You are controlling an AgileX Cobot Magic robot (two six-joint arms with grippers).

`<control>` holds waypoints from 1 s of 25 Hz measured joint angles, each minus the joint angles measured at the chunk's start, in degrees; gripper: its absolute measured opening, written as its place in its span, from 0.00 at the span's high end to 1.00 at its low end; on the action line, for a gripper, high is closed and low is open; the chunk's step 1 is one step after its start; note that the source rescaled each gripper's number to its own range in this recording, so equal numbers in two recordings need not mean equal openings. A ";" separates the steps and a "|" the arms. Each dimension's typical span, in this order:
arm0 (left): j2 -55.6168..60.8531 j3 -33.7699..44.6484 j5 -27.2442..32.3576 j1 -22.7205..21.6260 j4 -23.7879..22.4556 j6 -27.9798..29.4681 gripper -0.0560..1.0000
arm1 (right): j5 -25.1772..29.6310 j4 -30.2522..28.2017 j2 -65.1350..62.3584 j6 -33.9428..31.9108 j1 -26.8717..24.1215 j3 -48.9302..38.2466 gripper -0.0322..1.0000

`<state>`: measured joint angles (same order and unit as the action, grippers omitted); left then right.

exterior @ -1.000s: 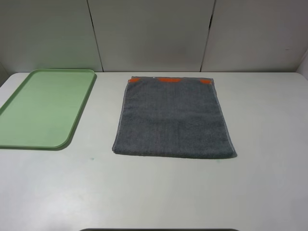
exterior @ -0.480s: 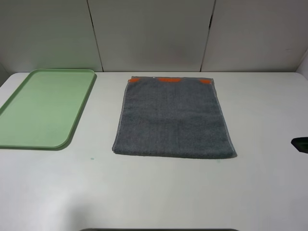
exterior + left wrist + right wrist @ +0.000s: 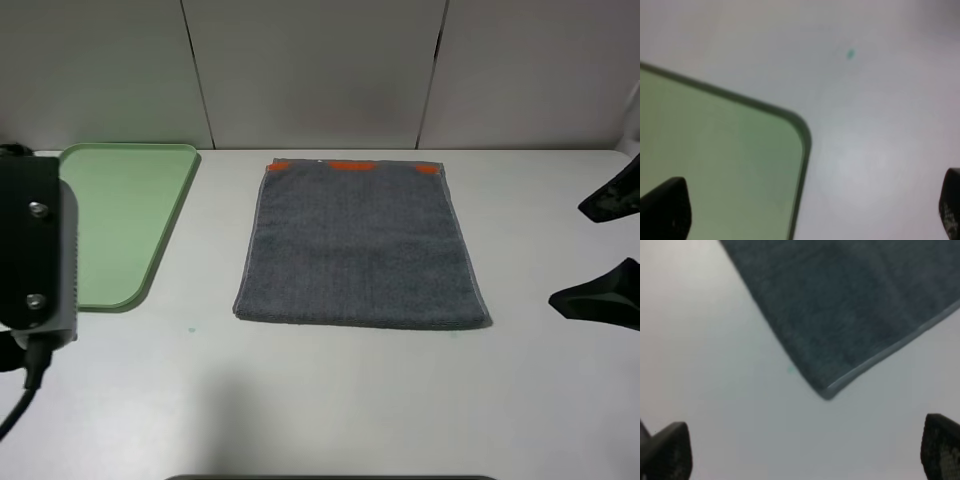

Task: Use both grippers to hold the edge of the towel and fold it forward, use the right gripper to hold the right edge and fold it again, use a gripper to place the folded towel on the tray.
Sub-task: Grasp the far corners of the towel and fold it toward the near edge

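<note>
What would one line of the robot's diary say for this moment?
towel: flat, unfolded, untouched | tray: left of towel | left hand: open, above tray corner | right hand: open, right of towel, apart

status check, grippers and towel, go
Left gripper open, over tray corner. Right gripper open, near towel corner. Towel flat, unfolded, nothing on it.

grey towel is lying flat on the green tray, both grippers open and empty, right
Not on the tray: the towel lies flat on the table beside the tray, as the exterior high view shows. The left gripper and right gripper are open and empty.
</note>
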<state>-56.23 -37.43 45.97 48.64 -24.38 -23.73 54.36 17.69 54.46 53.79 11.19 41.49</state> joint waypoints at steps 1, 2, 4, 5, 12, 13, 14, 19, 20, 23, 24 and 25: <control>-1.07 0.00 -0.65 0.14 0.00 0.08 0.01 | -0.09 0.00 1.25 0.77 0.00 0.00 0.00; -2.08 0.00 -1.56 0.15 -0.05 0.27 0.01 | -0.07 0.00 2.07 1.56 0.00 0.00 0.00; -3.71 0.00 -3.28 0.15 -0.33 0.71 0.01 | -0.14 0.00 2.82 2.61 0.00 0.00 0.00; -4.58 0.00 -4.44 0.15 -0.32 0.85 0.01 | -0.62 0.00 4.26 4.84 0.00 0.00 0.00; -12.11 0.00 -11.35 0.15 -0.45 1.60 0.01 | -4.00 0.00 6.04 12.92 0.00 0.00 0.00; -13.48 0.00 -12.60 0.15 -0.45 2.20 0.01 | -4.30 0.00 6.50 13.38 0.00 0.00 0.00; -14.88 0.00 -13.97 0.15 -0.45 2.73 0.01 | -4.43 0.00 6.93 13.77 0.00 0.00 0.00; -21.58 0.00 -19.97 0.15 -0.49 3.22 0.01 | -5.55 0.02 9.92 14.09 0.00 0.00 0.00; -23.08 0.00 -21.04 0.15 -0.49 3.24 0.01 | -6.02 0.02 10.43 14.11 0.00 0.00 0.00; -27.46 -0.05 -24.00 0.15 -0.49 3.29 0.01 | -6.68 0.07 11.88 14.11 0.00 0.00 0.00; -28.61 -0.05 -24.82 0.15 -0.70 3.29 0.01 | -7.04 0.07 12.38 14.11 0.00 0.00 0.00; -29.89 -0.05 -25.67 0.15 -1.15 3.29 0.01 | -7.38 0.09 12.74 14.11 0.00 0.00 0.00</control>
<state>-86.12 -37.47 20.30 48.79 -25.53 -20.44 46.98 17.78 67.20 67.91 11.19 41.49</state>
